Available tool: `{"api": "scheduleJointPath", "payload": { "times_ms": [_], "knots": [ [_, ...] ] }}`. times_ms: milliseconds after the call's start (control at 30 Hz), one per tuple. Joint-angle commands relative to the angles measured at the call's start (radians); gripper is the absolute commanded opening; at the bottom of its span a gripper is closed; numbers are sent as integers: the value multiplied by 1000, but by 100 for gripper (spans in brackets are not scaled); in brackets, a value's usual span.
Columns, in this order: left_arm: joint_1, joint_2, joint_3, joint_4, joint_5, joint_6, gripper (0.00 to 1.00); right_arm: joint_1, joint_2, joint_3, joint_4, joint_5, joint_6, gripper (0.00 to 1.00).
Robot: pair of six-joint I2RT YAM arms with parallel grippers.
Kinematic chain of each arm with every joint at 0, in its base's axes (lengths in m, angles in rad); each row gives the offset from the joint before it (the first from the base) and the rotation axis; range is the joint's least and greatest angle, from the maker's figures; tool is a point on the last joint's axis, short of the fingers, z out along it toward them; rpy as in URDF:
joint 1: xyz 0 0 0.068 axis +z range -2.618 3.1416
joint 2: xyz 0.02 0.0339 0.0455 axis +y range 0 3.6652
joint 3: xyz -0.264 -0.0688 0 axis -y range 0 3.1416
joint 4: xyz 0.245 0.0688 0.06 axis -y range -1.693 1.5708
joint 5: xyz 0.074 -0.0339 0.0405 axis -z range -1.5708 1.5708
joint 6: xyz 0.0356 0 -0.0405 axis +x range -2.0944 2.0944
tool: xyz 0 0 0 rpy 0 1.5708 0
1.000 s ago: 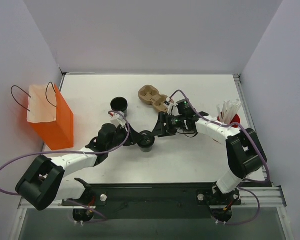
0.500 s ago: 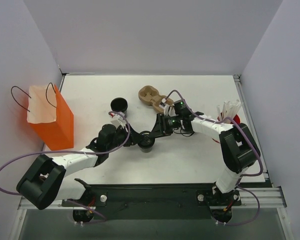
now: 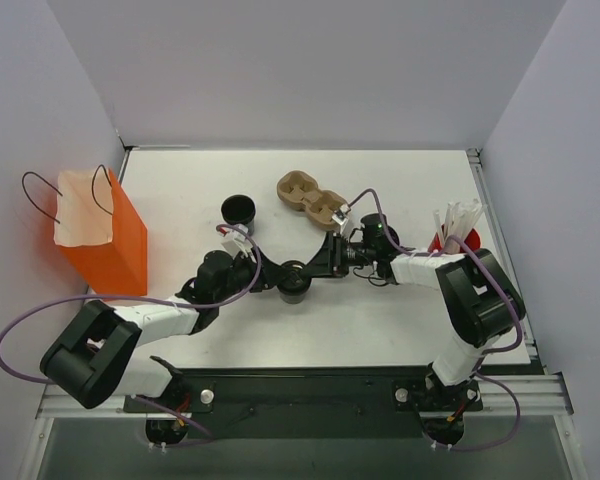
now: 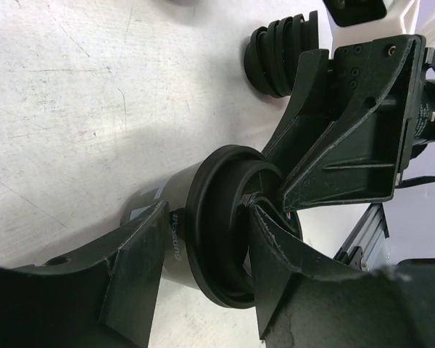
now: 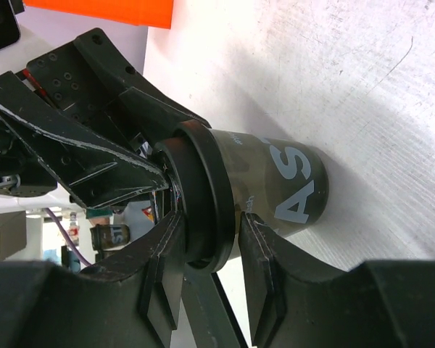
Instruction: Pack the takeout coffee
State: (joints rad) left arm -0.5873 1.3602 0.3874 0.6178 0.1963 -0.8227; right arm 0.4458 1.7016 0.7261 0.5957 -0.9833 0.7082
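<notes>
My left jaws clasp the small black lidded paper cup standing mid-frame on the white surface, my right jaws pinch its lid rim, and uneven pulling could pop the lid or tip it.

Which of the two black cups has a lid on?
The lidded cup, at mid-table between the left gripper and the right gripper. The other cup, farther back near the cardboard carrier, has an open mouth.
</notes>
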Motion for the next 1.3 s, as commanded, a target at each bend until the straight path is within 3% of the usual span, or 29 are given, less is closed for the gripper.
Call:
{"api": "scheduleJointPath", "payload": {
  "times_ms": [0,200,500,700,967,1267],
  "knots": [
    [1,93,-74,-334,-121,79,55,22,82,-122,-132,207,-56,29],
    [1,91,-42,-336,-107,105,55,76,-68,-163,-105,278,39,32],
    [9,94,45,-313,-11,192,55,111,-168,-33,-181,285,74,58],
    [15,109,77,-326,11,241,55,65,-178,45,-313,264,-9,66],
    [21,138,100,-311,49,263,55,53,-125,187,-444,224,-114,65],
    [23,166,94,-276,60,250,55,41,-73,199,-473,236,-156,49]
  ]
}}
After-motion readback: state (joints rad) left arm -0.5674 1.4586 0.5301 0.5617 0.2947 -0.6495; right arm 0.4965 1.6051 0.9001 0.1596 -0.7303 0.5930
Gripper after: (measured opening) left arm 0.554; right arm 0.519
